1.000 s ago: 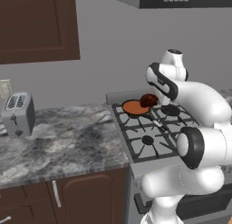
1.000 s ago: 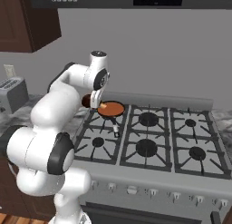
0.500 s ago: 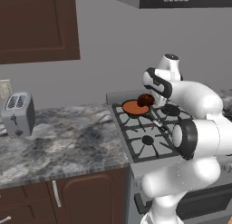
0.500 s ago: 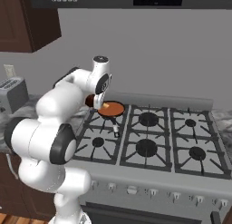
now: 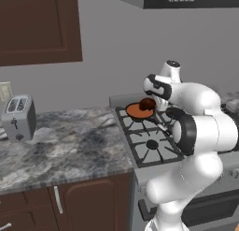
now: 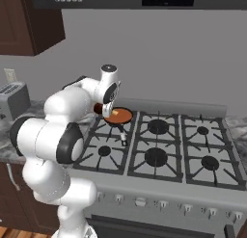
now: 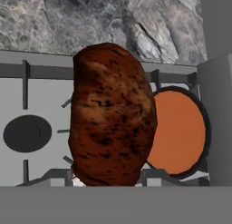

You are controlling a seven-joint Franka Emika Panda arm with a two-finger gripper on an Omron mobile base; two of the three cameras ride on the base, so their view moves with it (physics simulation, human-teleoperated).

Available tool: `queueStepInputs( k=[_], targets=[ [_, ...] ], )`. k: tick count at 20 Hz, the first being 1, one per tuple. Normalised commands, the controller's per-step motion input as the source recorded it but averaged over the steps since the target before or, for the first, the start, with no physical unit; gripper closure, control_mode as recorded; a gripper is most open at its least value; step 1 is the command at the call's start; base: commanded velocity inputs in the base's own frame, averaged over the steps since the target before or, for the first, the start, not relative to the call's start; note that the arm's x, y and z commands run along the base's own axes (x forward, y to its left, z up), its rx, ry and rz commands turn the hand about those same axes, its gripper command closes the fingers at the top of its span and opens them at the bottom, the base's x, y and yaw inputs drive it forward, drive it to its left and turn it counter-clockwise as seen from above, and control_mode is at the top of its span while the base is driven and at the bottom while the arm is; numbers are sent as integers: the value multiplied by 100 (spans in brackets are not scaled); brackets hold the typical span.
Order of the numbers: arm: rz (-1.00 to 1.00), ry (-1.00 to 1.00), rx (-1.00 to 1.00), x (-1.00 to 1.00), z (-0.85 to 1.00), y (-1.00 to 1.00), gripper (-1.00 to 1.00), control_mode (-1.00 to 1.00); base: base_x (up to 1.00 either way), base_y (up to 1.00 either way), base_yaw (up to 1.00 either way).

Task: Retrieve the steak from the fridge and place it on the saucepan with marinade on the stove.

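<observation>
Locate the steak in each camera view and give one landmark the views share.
Left base view: steak right of centre, above the saucepan's right edge.
Right base view: a dark sliver left of centre, behind the arm.
Hand view: large, centre.
Shared landmark: the saucepan's orange marinade.

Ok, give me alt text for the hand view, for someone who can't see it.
A dark reddish-brown steak fills the centre, close to the camera. Behind it sits a round saucepan with flat orange marinade on the grey stove, with mottled grey stone counter beyond.

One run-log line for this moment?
phase: carry | hand: shut on steak | position: beside saucepan, over stove | steak not yet placed
</observation>
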Motion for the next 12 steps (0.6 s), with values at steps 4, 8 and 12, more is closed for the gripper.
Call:
queueStepInputs(
  k=[4,8,12],
  targets=[
    [0,0,0,39,-20,-9,100,-100,0,0,0],
    [0,0,0,48,-22,-6,100,-100,0,0,0],
    [0,0,0,54,-25,-4,100,-100,0,0,0]
  ],
)
